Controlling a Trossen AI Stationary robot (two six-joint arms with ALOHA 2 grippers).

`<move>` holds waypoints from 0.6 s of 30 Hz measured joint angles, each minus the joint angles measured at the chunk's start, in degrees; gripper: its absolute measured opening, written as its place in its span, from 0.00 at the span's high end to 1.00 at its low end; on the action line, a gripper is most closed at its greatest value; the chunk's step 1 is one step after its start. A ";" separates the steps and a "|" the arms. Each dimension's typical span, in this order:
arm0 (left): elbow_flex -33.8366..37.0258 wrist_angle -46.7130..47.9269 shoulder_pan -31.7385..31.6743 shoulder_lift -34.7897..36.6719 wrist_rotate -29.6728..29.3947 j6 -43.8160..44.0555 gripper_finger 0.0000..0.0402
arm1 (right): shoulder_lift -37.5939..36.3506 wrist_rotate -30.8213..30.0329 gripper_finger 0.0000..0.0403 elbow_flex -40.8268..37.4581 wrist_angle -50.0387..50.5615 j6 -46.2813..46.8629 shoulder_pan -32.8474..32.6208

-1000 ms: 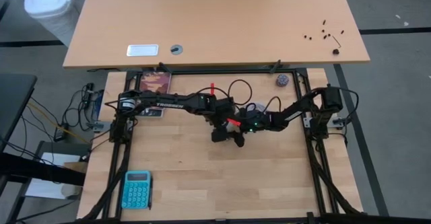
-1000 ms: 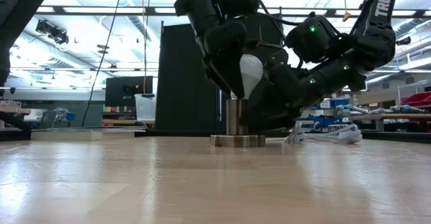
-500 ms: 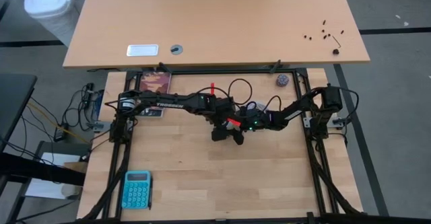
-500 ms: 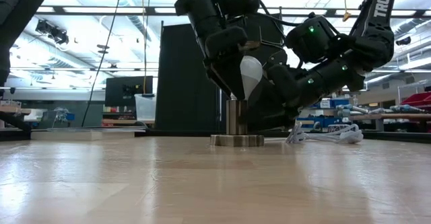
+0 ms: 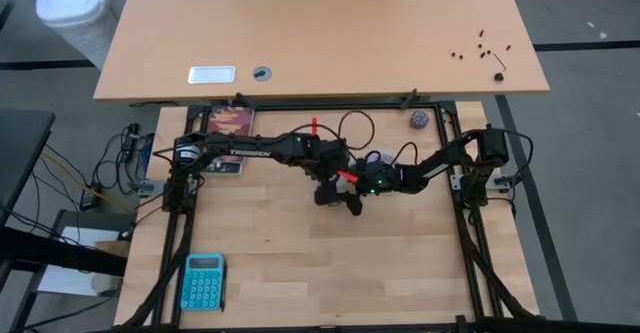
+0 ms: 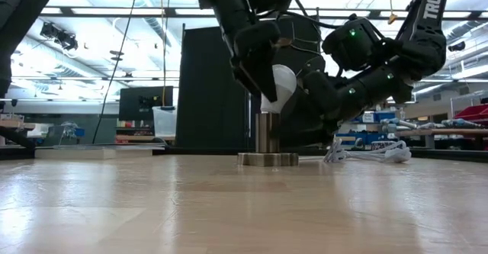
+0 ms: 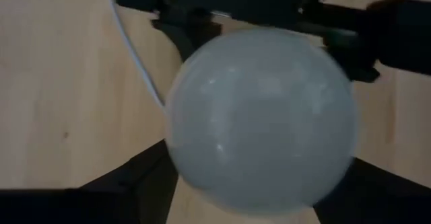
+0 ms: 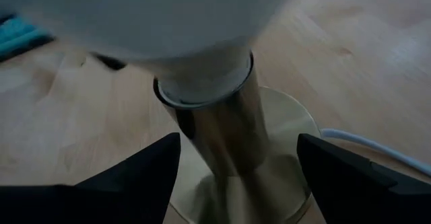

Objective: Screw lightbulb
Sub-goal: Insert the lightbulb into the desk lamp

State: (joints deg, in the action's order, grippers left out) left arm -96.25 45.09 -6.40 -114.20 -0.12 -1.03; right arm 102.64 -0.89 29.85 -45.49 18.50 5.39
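The white lightbulb (image 6: 279, 84) stands tilted on top of the brass socket stem (image 6: 267, 132), which rises from a round base disc (image 6: 267, 159) at the table's middle. My left gripper (image 5: 328, 191) comes from above and is part open around the bulb, which fills the left wrist view (image 7: 262, 116). My right gripper (image 5: 352, 205) is open. Its fingers (image 8: 145, 177) stand on either side of the socket stem (image 8: 222, 143), below the bulb's neck (image 8: 202, 83). I cannot tell whether they touch it. My left gripper has the bulb's round glass body (image 7: 178, 163) between its two fingers (image 7: 128, 183), one on each side. The fingers come from above, pointing down. The bulb leans a little, and its narrow end sits at the socket's top (image 6: 267, 109).
A teal calculator (image 5: 203, 281) lies at the near left corner. A small purplish ball (image 5: 418, 120) and a picture card (image 5: 230, 123) lie at the far edge. The socket's white cord (image 6: 366, 153) trails toward the right. A second table (image 5: 320, 33) stands behind.
My left gripper has risen a little and opened wider around the bulb. The bulb stays on the socket's top, and its lean has changed slightly. My right gripper has kept its place by the stem.
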 joint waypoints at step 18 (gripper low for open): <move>-0.12 7.18 -0.21 0.29 3.85 -0.30 0.22 | -13.02 0.73 0.24 0.02 13.86 -5.23 0.11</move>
State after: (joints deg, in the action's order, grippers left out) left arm -96.37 52.27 -6.61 -113.91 3.74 -1.34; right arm 89.62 -0.15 29.87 -31.64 13.27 5.50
